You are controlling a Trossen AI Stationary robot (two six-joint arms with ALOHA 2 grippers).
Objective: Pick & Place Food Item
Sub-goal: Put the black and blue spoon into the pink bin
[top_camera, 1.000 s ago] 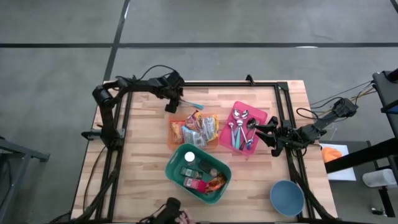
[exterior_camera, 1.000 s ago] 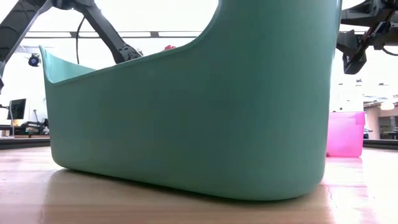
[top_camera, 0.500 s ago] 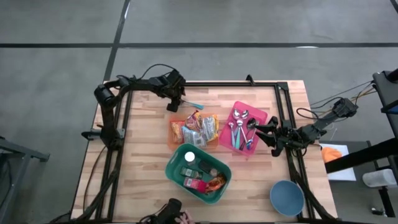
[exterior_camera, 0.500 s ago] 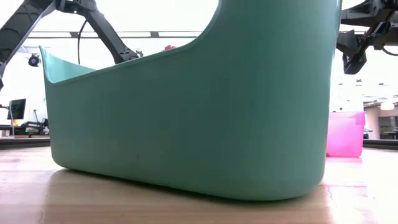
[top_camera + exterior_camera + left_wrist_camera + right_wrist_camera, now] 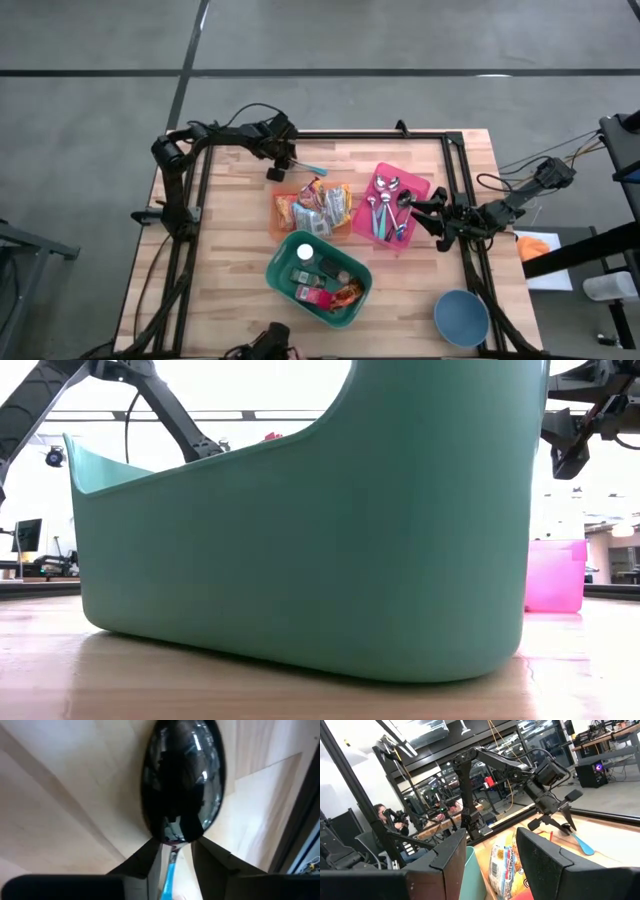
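Note:
Snack packets, the food items, lie in an orange tray at mid-table. My left gripper hangs slanting down near the table's far edge, over a spoon with a blue handle that lies on the wood. In the left wrist view the gripper is open. Its fingers stand on either side of the spoon's neck, just behind the shiny bowl, and a gap shows on both sides. My right gripper waits open and empty at the table's right, beside the pink tray.
A teal bin holding several small items stands toward the near edge and fills the low view. The pink tray holds several spoons. A blue bowl sits at the near right corner. A person shows in the room beyond.

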